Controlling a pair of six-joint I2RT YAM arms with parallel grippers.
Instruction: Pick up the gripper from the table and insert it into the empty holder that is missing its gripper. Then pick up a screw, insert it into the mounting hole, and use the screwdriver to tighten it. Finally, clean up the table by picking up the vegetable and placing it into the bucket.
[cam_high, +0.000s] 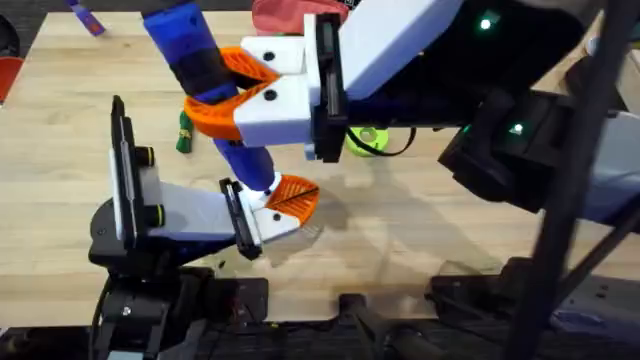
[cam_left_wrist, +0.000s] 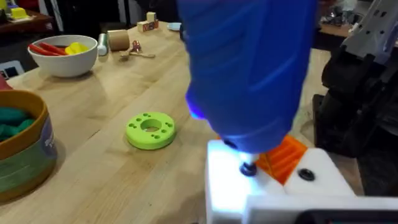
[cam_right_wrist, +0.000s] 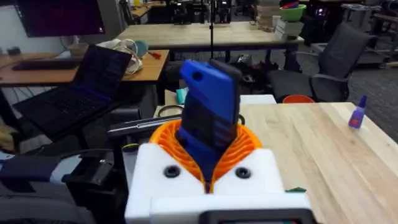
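Observation:
My right gripper (cam_high: 225, 85) reaches across the table (cam_high: 60, 150), shut on the blue screwdriver (cam_high: 190, 50) between its orange ribbed pads (cam_right_wrist: 239, 146). The screwdriver (cam_right_wrist: 208, 118) slants down, and its tip meets a dark screw (cam_left_wrist: 249, 168) in the white holder (cam_left_wrist: 227, 190). That holder is a finger mount of my left gripper (cam_high: 290, 205), whose jaws stand together. The orange gripper fin (cam_left_wrist: 286, 155) sits in it. The vegetable's green top (cam_high: 184, 132) peeks out beside the right gripper. The green bucket (cam_left_wrist: 22, 149) stands near the table's edge in the left wrist view.
A green disc (cam_left_wrist: 150, 129) lies flat on the wood, also seen as the disc (cam_high: 365, 140) behind the right arm. A white bowl (cam_left_wrist: 62, 53) holds red and yellow items. A small purple bottle (cam_high: 88, 20) stands at the far left.

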